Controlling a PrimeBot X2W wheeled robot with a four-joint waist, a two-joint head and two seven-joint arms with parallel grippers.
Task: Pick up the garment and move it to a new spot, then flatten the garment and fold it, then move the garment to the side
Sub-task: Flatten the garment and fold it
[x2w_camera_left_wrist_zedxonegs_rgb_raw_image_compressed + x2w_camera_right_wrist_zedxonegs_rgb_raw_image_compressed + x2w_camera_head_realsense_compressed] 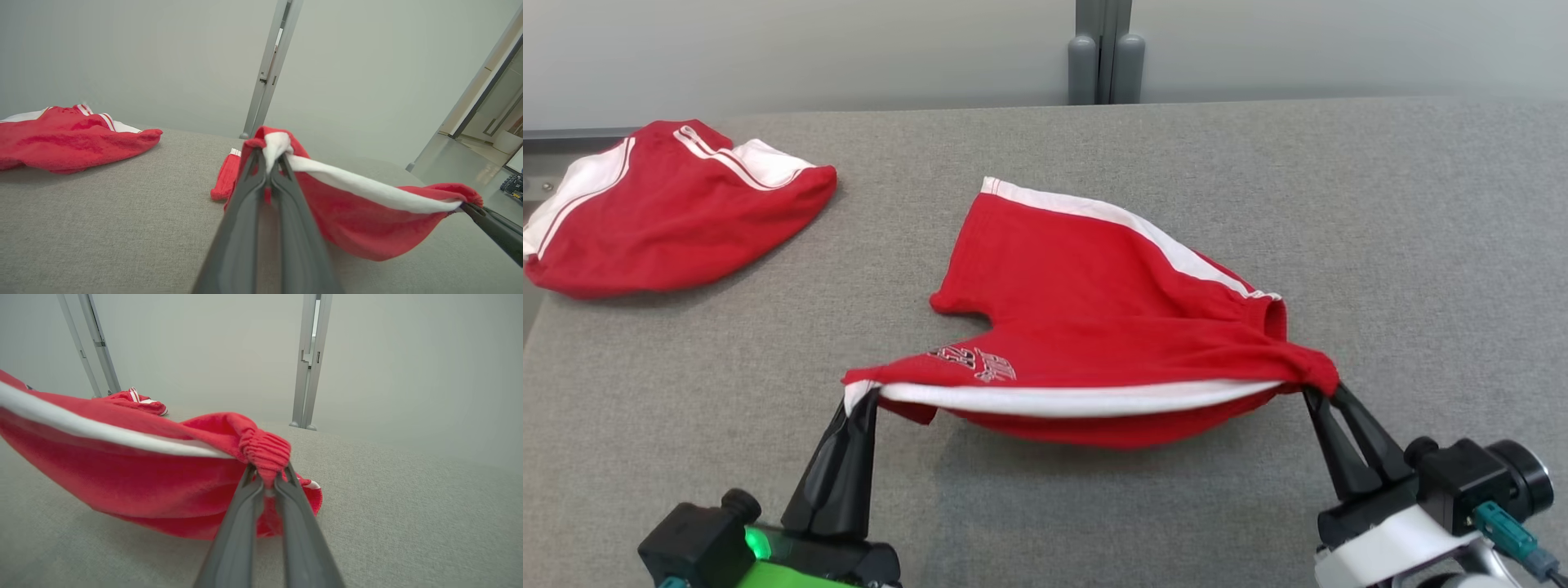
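The garment (1094,310) is a pair of red shorts with white side stripes, in the middle of the grey table. Its near edge hangs lifted and stretched between my two grippers, while the far part rests on the cloth. My left gripper (866,398) is shut on the leg-hem corner (274,152). My right gripper (1319,390) is shut on the elastic waistband corner (265,451). In the left wrist view, the right gripper's fingers (494,228) come in from the right edge.
A second red and white garment (670,208) lies bunched at the table's far left corner. The grey table surface (1380,245) stretches open to the right. A metal post (1104,57) stands behind the table's far edge.
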